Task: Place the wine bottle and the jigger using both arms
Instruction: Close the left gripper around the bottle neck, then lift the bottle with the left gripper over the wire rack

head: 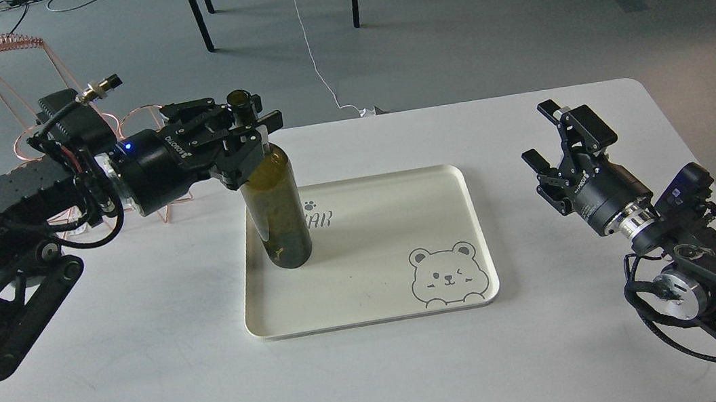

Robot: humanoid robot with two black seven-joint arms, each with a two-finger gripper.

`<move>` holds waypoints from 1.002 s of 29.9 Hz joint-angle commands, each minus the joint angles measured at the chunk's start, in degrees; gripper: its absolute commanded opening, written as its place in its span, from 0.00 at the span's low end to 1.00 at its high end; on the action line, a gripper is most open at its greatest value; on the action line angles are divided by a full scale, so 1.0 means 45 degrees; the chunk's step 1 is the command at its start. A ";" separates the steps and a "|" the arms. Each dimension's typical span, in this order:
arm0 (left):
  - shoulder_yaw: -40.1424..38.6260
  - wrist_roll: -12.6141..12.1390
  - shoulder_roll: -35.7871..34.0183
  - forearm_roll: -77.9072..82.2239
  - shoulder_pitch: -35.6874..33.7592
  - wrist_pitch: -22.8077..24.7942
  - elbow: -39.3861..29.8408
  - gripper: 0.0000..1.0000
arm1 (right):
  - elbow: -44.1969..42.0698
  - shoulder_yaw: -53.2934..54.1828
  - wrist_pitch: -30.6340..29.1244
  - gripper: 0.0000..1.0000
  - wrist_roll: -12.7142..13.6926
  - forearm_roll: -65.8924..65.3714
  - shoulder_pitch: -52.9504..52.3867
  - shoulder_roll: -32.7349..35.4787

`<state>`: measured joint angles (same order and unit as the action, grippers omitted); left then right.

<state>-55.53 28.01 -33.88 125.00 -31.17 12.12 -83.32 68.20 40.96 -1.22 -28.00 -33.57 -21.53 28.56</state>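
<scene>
Two black jointed arms reach over the white worktop [149, 390], and only one carries anything. The left end effector [247, 132] is clamped on the narrow neck of the tall dark olive-green glass wine bottle [277, 211], which stands upright at the left side of the cream rectangular tray with a printed bear [472, 241], its base apparently on the tray floor. The right end effector [562, 135] hangs above the worktop's right side with its fingers spread apart and nothing between them. The jigger is not visible anywhere in this view.

The main risk, as I judge it, lies in the release. The bottle is tall, and the grip sits high on the neck, so any sideways drag as the fingers part could tip it. If the base is not fully seated, letting go would drop it, and glass on a hard tray may bounce or topple. A copper-coloured wire rack [15, 79] stands just behind the left arm; a careless retreat could catch it.
</scene>
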 commanded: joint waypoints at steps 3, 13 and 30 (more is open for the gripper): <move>0.0017 -0.0003 0.0008 0.0000 -0.0358 0.0021 -0.0039 0.09 | -0.0020 0.0000 0.0055 0.98 0.0001 0.0000 0.0000 0.0000; 0.0036 -0.0003 -0.1630 -0.0648 -0.3325 0.0800 0.0720 0.09 | -0.0020 0.0039 0.0114 0.98 0.0001 0.0000 0.0059 0.0000; 0.2517 -0.0003 -0.3566 -0.3169 -0.6649 0.1486 0.4608 0.09 | -0.0020 0.0020 0.0114 0.98 0.0001 0.0000 0.0195 -0.0019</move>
<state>-44.66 28.00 -49.83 111.01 -61.06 18.90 -63.56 68.11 41.04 -0.68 -28.00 -33.57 -20.79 28.56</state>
